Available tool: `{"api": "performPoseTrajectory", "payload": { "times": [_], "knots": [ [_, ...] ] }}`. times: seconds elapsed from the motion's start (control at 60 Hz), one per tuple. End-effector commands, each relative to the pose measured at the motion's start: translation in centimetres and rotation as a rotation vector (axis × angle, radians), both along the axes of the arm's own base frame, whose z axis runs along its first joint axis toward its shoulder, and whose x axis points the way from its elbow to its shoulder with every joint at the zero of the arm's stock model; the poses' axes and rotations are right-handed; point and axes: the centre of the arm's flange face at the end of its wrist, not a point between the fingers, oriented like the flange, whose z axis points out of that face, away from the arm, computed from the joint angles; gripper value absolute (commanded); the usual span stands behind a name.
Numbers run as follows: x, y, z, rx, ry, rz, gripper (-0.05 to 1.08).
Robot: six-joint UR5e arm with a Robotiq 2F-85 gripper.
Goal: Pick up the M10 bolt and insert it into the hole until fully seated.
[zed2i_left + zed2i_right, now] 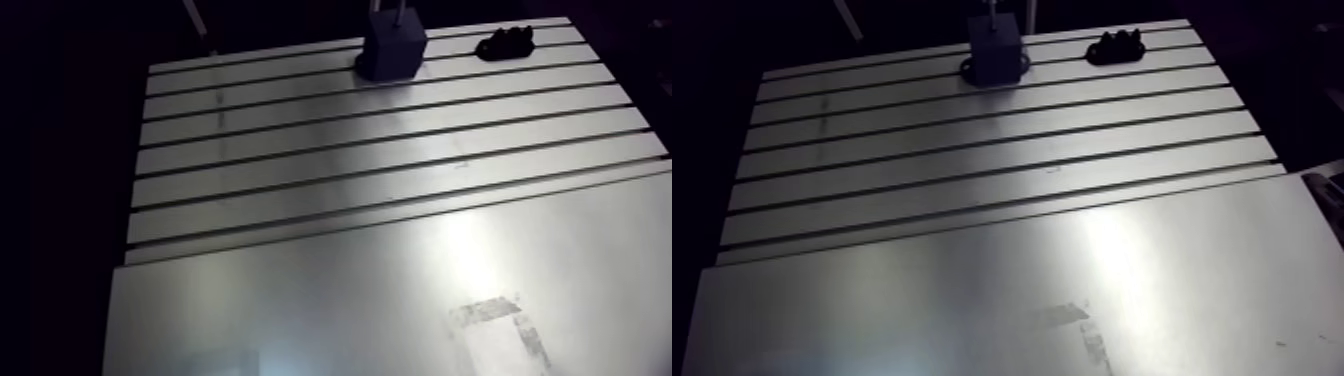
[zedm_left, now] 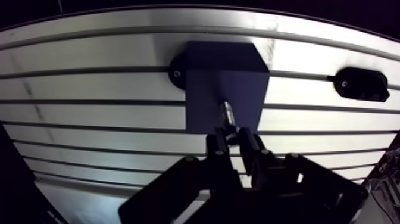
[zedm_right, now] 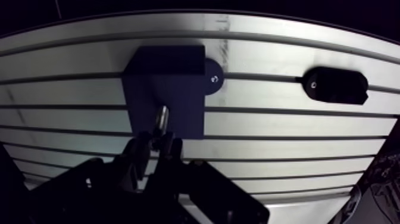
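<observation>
Above the table (image 2: 89, 89), the pincer (image 2: 233, 138) holds the bolt (image 2: 228, 114) at the block (image 2: 208, 89).

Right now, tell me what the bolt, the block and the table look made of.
Small silver-grey bolt: bare metal, likely steel; it glints. Dark blue square block: matte, no glare, perhaps plastic. Slotted silver table: brushed aluminium; bright streaky reflections.

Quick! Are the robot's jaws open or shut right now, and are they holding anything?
The gripper is shut on the bolt, jaws pinching it, with its tip at the dark block.
</observation>
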Motion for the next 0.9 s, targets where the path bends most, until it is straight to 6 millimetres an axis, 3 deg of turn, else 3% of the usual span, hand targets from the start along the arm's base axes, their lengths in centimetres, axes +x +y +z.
{"api": "performPoseTrajectory", "payload": {
  "times": [0.017, 0.783, 0.817, 0.833, 0.85, 0.867, 0.883, 0.9],
  "knots": [
    [0.03, 0.01, -0.01, 0.0, -0.001, 0.0, 1.07],
    [0.39, -0.07, -0.58, -0.004, -0.014, -0.002, 1.06],
    [0.38, -0.08, -0.57, -0.005, -0.012, -0.002, 1.01],
    [0.31, 0.02, -0.44, -0.003, -0.005, -0.006, 0.79],
    [0.2, -0.01, -0.41, 0.003, 0.005, -0.009, 0.34],
    [0.2, -0.01, -0.41, 0.003, 0.005, -0.009, 0.34],
    [0.05, 0.03, -0.28, 0.008, 0.016, -0.01, 0.03],
    [0.05, 0.03, -0.28, 0.008, 0.016, -0.01, 0.03]
  ]
}}
